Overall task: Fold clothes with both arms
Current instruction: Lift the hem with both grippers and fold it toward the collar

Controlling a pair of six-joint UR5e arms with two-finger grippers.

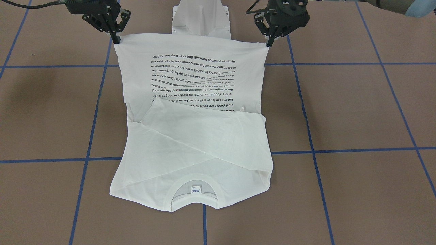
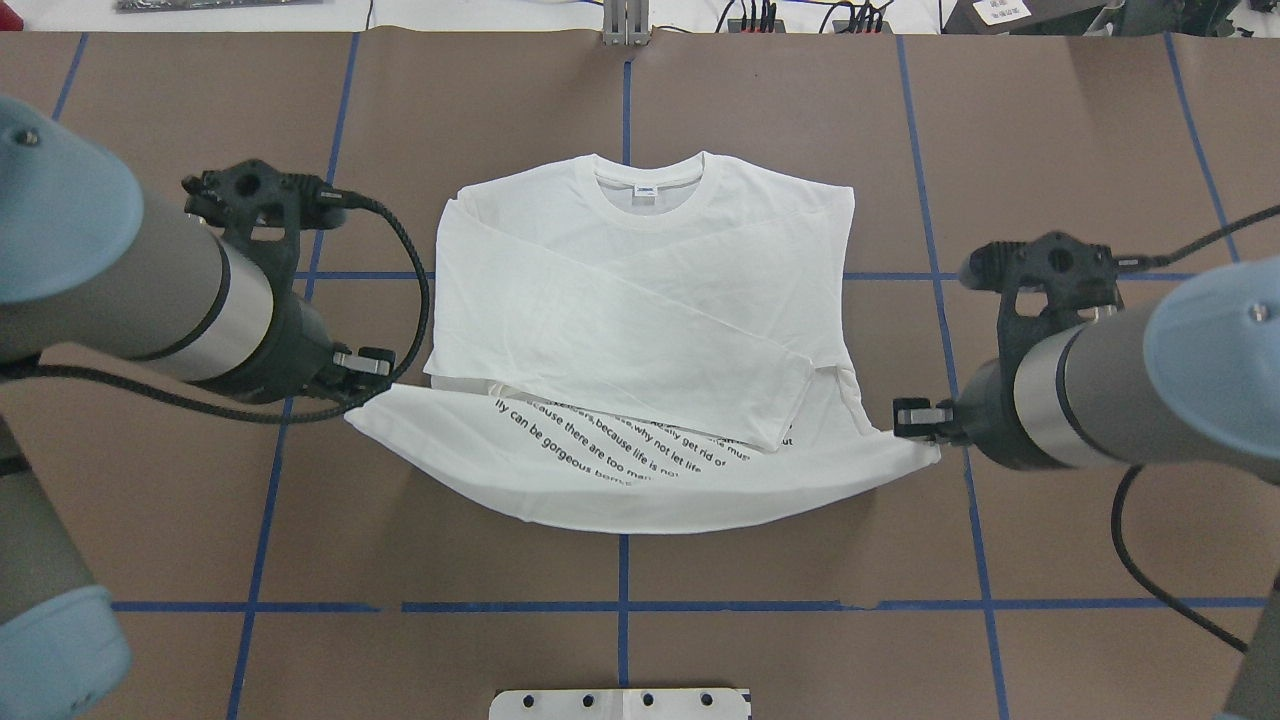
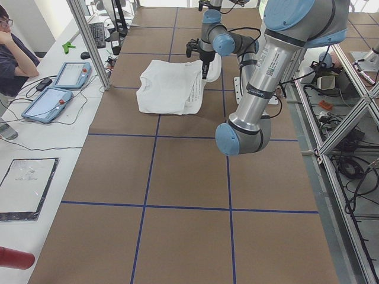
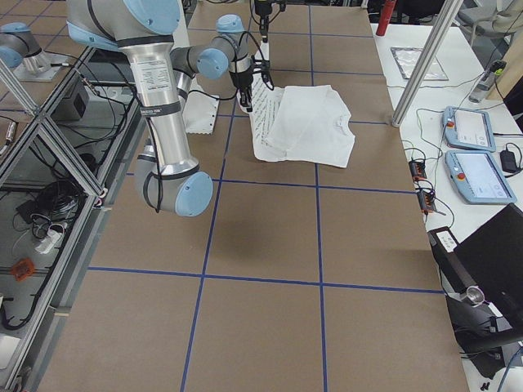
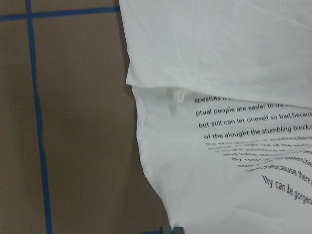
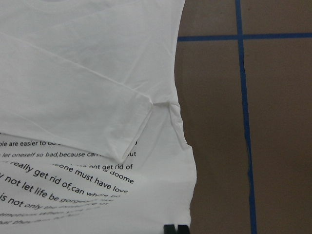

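White shirt (image 2: 640, 230) lies with sleeves (image 2: 650, 340) crossed; left gripper (image 1: 270, 41) and right gripper (image 1: 117, 38) pinch lifted hem (image 2: 620, 505) corners; folding toward collar (image 2: 645, 170) remains.

printed text (image 1: 194, 68) partly under sleeve (image 1: 204, 136) (some lines blurred), label (image 1: 195, 190) unreadable

A brown surface (image 1: 357, 109) crossed by blue tape lines (image 1: 340, 63) lies under the left tool (image 1: 270, 42) and the right tool (image 1: 116, 38). A white pedestal base (image 1: 201, 20) stands between and behind both tools. Two tablets (image 3: 50, 103) lie well outward of the left tool, beside a seated person (image 3: 12, 59).
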